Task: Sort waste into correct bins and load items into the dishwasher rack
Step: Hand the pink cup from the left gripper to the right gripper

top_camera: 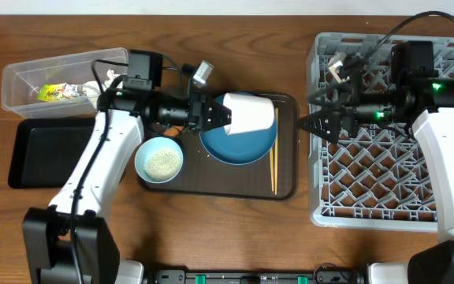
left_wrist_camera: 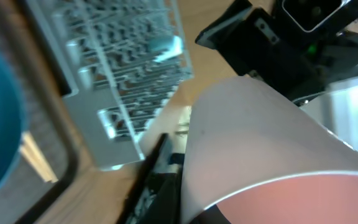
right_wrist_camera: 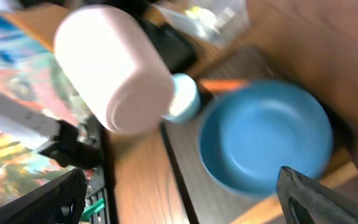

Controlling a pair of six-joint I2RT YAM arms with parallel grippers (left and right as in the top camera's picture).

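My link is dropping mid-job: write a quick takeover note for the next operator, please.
Left gripper: shut on pink cup, held sideways above dark-blue dish.
Right gripper: open, empty, at left edge of rack.
Done: wrapper in clear tub.
Left: pink cup, dish, chopsticks and small bowl, all at the brown tray, go into rack; rice in the bowl needs binning first.

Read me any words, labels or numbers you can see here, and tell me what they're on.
None can be read.
The wrapper in the tub carries print, but it is too small to read.
Both wrist views are blurred and show no legible text.
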